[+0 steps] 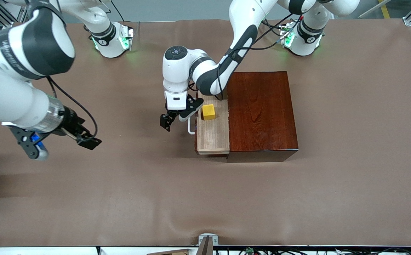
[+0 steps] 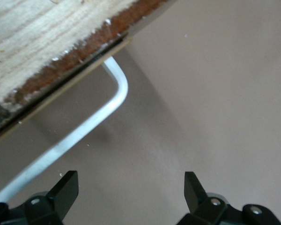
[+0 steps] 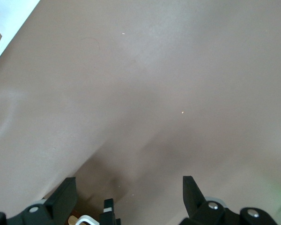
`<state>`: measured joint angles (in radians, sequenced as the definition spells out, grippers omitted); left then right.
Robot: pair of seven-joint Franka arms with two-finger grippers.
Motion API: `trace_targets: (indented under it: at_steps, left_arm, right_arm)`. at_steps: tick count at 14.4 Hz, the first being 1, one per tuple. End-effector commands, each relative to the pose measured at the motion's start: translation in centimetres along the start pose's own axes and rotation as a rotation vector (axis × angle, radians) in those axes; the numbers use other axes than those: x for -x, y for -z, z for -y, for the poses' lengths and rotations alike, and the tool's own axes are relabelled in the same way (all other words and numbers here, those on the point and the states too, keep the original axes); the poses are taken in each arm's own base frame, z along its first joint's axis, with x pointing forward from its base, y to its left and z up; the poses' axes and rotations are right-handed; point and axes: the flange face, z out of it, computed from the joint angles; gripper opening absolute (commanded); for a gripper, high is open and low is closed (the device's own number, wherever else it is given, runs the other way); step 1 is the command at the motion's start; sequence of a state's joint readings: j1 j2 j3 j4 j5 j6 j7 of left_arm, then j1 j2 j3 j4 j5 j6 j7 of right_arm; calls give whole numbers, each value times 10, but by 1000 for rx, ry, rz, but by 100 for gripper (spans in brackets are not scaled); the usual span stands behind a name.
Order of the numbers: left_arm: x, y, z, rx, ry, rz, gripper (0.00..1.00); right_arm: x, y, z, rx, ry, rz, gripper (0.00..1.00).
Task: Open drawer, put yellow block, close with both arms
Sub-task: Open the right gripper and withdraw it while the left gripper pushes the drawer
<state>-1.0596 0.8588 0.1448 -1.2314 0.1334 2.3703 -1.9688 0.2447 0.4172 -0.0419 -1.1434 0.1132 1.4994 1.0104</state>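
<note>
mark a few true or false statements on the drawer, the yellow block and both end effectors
1. The small yellow cube lies in the pulled-out pale wood drawer. True.
2. The left end effector grips the white U-shaped bar handle. False: it is open, just beside the handle.
3. The right end effector holds the cube. False: it is open and empty over bare brown table covering.
4. The drawer belongs to a glossy mahogany-coloured box. True.

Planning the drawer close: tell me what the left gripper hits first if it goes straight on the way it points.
Probably the bare brown table cover: the open left gripper points at it, with the drawer's white handle just off to one side. Depth is uncertain.
</note>
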Motion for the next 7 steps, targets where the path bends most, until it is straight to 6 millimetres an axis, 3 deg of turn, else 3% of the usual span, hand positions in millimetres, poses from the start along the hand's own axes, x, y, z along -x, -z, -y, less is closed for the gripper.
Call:
trace_targets:
  at_steps: [1, 7]
  left_arm:
    - [-14, 1, -5, -34, 31, -75, 100]
    - [-34, 15, -7, -98, 57, -114, 100]
  right_arm:
    - [2, 22, -17, -3, 96, 10, 100]
    - [-9, 46, -50, 17, 257, 31, 100]
